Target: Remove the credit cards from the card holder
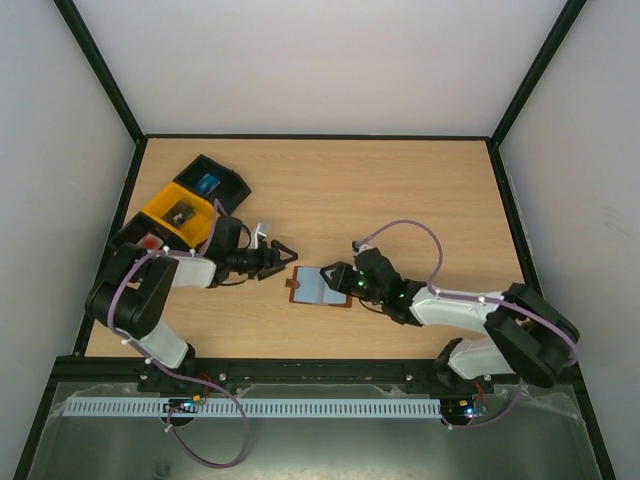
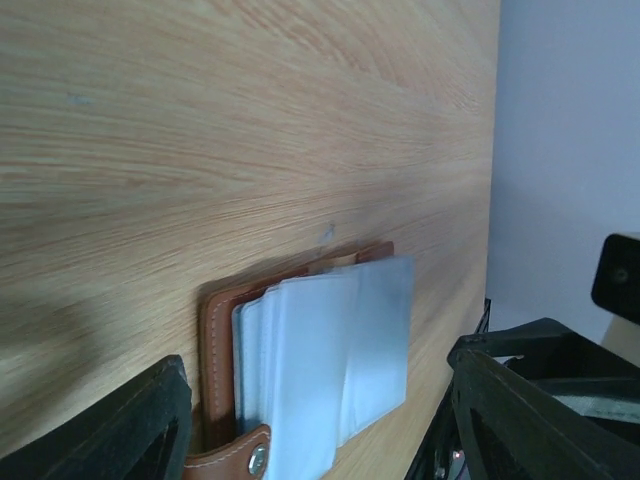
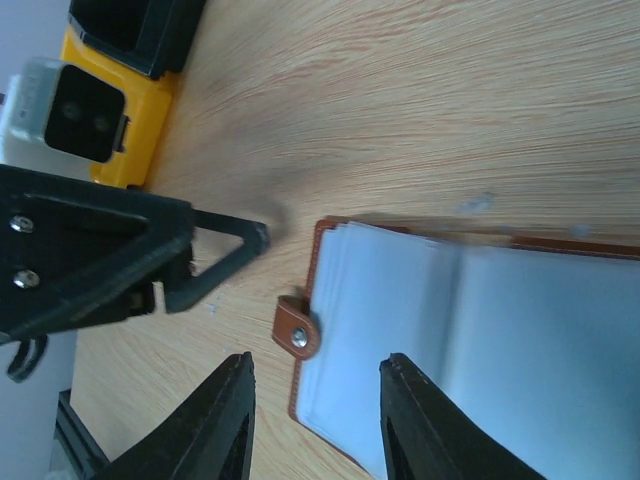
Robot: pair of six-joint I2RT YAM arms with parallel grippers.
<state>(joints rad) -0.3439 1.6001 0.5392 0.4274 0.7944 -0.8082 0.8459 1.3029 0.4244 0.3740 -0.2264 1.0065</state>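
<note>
Right gripper point(image 3: 318, 362) hangs with jaws partly apart, nothing clamped, over the card holder point(image 3: 470, 340) near the middle, away from its snap tab point(image 3: 299, 331). Left gripper point(image 1: 286, 260), spread wide and empty, sits just beside the tab side. The holder lies open on the table point(image 1: 400, 190), midway along, toward the near edge. No credit cards show, only grey-blue pockets point(image 2: 330, 370); likely the approach step. Next: pin the leather, pinch a card edge

Pale wood-grain table point(image 1: 400, 190), white walls point(image 1: 320, 60) on three sides — black frame posts point(image 1: 98, 65) at corners, soft even light
</note>
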